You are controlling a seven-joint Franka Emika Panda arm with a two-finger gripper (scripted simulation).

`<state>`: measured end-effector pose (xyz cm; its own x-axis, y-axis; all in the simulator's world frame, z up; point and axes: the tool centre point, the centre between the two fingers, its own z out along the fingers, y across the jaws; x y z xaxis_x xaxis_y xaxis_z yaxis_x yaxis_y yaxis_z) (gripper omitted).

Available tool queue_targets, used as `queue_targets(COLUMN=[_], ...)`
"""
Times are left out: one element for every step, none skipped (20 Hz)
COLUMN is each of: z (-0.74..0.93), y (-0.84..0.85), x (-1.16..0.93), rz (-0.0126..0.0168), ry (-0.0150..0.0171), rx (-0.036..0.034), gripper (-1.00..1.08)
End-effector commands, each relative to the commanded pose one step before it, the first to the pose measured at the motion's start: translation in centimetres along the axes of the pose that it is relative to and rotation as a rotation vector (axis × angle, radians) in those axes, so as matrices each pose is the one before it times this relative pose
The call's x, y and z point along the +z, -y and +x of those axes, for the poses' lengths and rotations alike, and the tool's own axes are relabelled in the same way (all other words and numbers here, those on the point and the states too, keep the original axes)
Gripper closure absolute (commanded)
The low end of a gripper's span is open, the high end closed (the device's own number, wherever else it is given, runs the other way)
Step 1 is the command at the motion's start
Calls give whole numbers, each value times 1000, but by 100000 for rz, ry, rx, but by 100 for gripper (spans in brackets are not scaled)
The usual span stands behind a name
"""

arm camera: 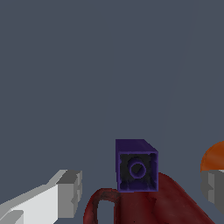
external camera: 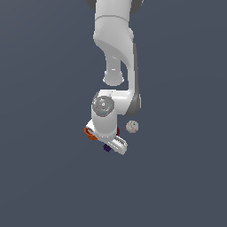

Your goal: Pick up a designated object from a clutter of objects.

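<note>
The designated object, a tiny dark purple cube with a round hole in its facing side, lies between my gripper's two grey fingertips, which stand wide apart and do not touch it. The gripper is open. Just behind the cube, in the wrist view, lies the dark red mug with its handle showing. In the exterior view the cube peeks out below the white hand. The clutter also holds an orange cup and a white stitched ball.
The orange cup sits close behind one fingertip in the wrist view. The arm's white links come down from the top of the exterior view and cover most of the mug. Plain grey-blue floor surrounds the group.
</note>
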<state>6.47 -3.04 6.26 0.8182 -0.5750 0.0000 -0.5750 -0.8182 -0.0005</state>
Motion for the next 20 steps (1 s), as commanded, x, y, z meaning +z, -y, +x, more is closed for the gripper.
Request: queue_targets(z=[-46, -28, 4, -18, 11, 0, 30, 18, 22, 20, 8, 0, 0, 0, 0, 0, 0, 0, 0, 0], y=[-64, 14, -34, 15, -18, 18, -14, 21, 20, 15, 6, 0, 0, 0, 0, 0, 0, 0, 0, 0], x=[1088, 567, 542, 482, 398, 334, 250, 192, 126, 69, 21, 0, 0, 0, 0, 0, 0, 0, 0, 0], rz=[-65, 0, 3, 0, 3, 0, 5, 0, 0, 0, 0, 0, 0, 0, 0, 0, 0, 0, 0, 0], ry=[64, 0, -24, 0, -18, 0, -20, 0, 0, 0, 0, 0, 0, 0, 0, 0, 0, 0, 0, 0], rx=[128, 0, 95, 0, 67, 0, 66, 0, 0, 0, 0, 0, 0, 0, 0, 0, 0, 0, 0, 0], gripper=[-92, -92, -92, -92, -92, -92, -92, -92, -92, -92, -92, 108, 108, 108, 108, 108, 108, 108, 108, 108])
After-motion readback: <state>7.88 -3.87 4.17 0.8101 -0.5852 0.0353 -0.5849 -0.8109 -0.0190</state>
